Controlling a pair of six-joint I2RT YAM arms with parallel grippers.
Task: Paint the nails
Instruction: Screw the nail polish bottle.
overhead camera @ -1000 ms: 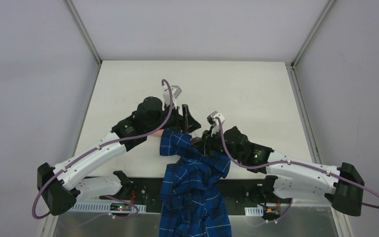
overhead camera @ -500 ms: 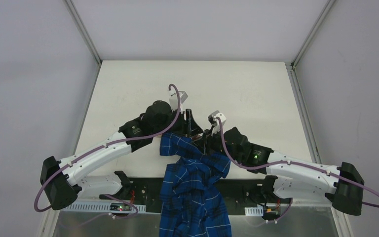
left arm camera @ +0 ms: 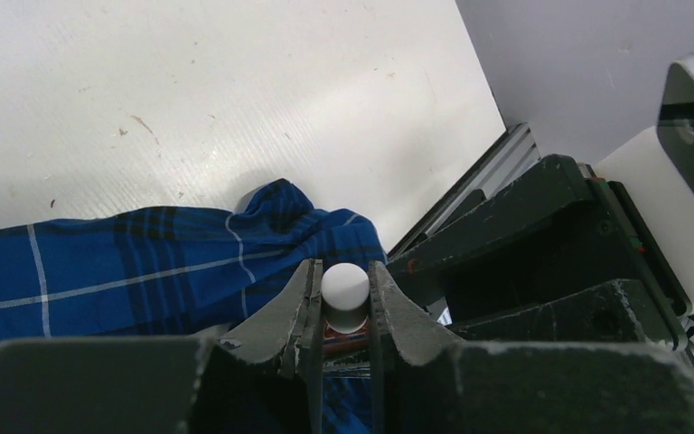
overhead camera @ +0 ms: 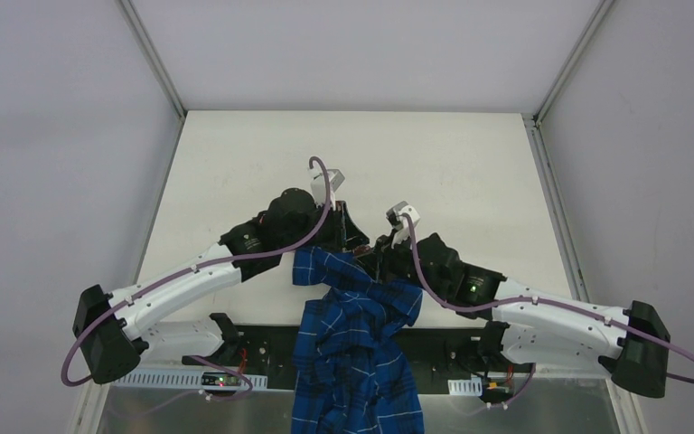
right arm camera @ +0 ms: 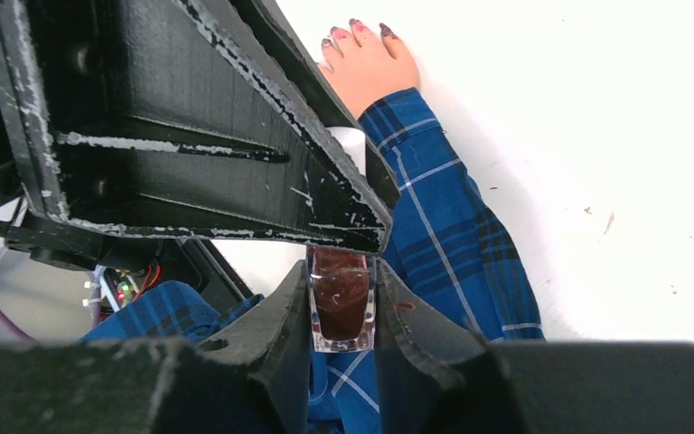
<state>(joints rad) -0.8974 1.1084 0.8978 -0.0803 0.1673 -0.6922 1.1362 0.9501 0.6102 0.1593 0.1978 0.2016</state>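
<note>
Left gripper: clamped narrow on white cap, pinched from both sides, with a strip of reddish bottle just visible below the cap. Spotted it in top view as well, angled down near table centre, just beside right gripper.

Right gripper: squeezed shut on glass body of polish bottle, dark red liquid inside, gripped on both flat sides. Caught same white cap past the bottle in right wrist view, half hidden by left gripper's big black finger. Could not tell whether cap sat tight on the neck.

Held bottle over blue plaid sleeve, apart from the fingers.

Found the nails only in right wrist view: dark reddish-purple, some pinkish, at tips of pale hand. Lay flat on white table, at far end of sleeve cuff, beyond left gripper's finger and well apart from bottle. Hidden under left arm in top view.

Trailed rest of sleeve back over near table edge between arm bases.
</note>
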